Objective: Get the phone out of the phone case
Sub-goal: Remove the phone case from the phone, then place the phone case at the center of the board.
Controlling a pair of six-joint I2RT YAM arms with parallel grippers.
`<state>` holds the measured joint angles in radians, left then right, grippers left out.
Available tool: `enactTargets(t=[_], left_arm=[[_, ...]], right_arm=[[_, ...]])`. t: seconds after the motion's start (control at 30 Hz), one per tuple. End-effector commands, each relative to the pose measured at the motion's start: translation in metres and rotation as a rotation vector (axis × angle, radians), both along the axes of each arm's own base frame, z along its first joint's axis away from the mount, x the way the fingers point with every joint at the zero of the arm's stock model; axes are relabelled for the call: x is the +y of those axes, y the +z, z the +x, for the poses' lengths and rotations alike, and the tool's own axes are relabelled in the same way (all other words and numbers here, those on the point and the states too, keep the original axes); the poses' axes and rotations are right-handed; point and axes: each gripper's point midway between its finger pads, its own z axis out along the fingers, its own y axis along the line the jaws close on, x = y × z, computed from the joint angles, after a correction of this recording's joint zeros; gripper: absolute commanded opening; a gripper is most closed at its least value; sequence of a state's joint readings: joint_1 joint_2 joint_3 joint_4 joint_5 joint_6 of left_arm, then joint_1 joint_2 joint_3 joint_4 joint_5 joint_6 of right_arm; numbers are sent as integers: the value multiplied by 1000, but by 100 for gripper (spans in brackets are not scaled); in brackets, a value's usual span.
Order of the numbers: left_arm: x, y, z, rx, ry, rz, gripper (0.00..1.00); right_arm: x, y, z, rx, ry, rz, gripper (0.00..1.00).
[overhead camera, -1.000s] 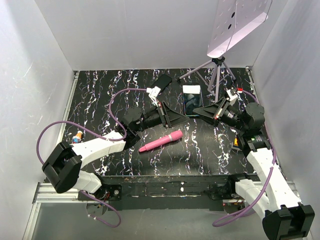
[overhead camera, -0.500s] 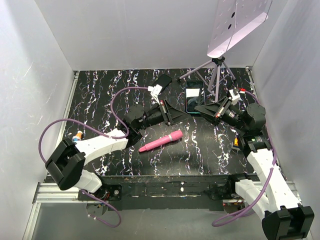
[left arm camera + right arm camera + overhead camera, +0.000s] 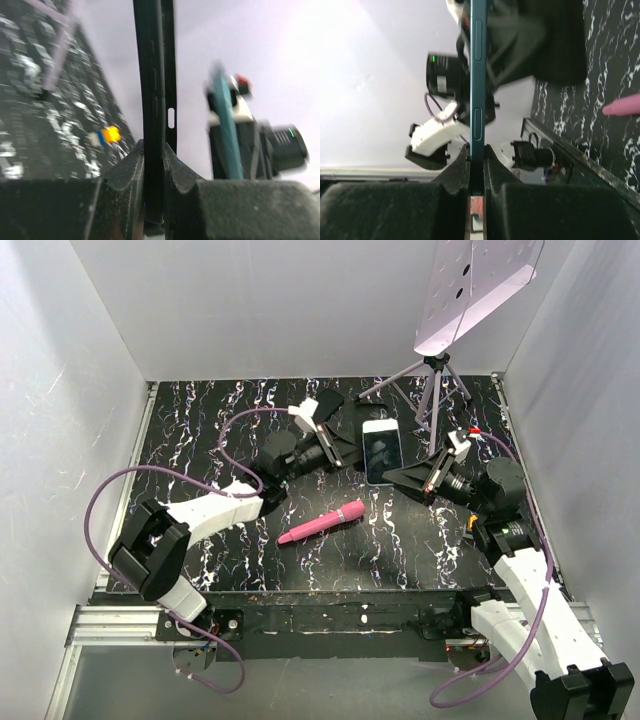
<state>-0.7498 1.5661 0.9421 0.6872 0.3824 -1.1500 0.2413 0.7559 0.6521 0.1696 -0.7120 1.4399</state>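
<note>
We've got the teal-edged slab phone (image 3: 382,448) pinched edge-on in the right pincer (image 3: 477,155), up toward 12 o'clock over the black marbled counter (image 3: 200,440). At its 9 o'clock, the left pincer (image 3: 154,155) clamps the thin black phone case (image 3: 152,75).

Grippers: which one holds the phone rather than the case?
The right gripper: it clamps the teal phone edge-on. The left gripper pinches the black case, with cutouts along its side.
</note>
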Motion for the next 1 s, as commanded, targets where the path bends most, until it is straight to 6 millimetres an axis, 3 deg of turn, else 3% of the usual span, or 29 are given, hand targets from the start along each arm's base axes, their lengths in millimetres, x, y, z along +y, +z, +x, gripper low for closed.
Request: enactTargets(t=[0.0, 0.13, 0.3, 0.4, 0.47, 0.5, 0.57, 0.67, 0.77, 0.8, 0.83, 0.87, 0.9, 0.93, 0.97], left_arm=[[69, -34, 68, 118, 305, 194, 0], [134, -73, 100, 115, 397, 491, 0], [226, -98, 152, 120, 426, 796, 0], [250, -106, 189, 114, 368, 846, 0], [256, -133, 211, 182, 278, 835, 0], [260, -131, 231, 195, 270, 817, 0], [267, -152, 250, 284, 249, 798, 0], [280, -173, 282, 319, 290, 761, 0], [292, -181, 306, 337, 339, 727, 0], [312, -183, 314, 353, 381, 723, 9], [317, -183, 318, 354, 402, 726, 30], [324, -181, 319, 360, 426, 750, 41], [336, -178, 318, 350, 459, 811, 52], [346, -174, 314, 352, 493, 881, 69], [358, -171, 307, 368, 530, 953, 78]], right_arm=[[6, 8, -34, -107, 113, -67, 1], [4, -14, -47, -97, 132, -129, 1], [-6, -46, -58, -68, 111, -254, 1], [-6, -56, -60, -49, 120, -260, 1], [-5, -58, -59, -44, 127, -257, 1], [-4, -59, -57, -38, 127, -255, 1], [-2, -59, -55, -37, 132, -256, 1], [1, -61, -52, -28, 137, -264, 1], [4, -66, -50, -15, 136, -271, 1], [5, -69, -49, -9, 137, -275, 1], [7, -72, -48, -3, 139, -273, 1], [10, -76, -46, 9, 144, -268, 1], [15, -80, -44, 22, 153, -262, 1], [19, -84, -42, 29, 158, -257, 1], [25, -85, -38, 34, 162, -250, 1]])
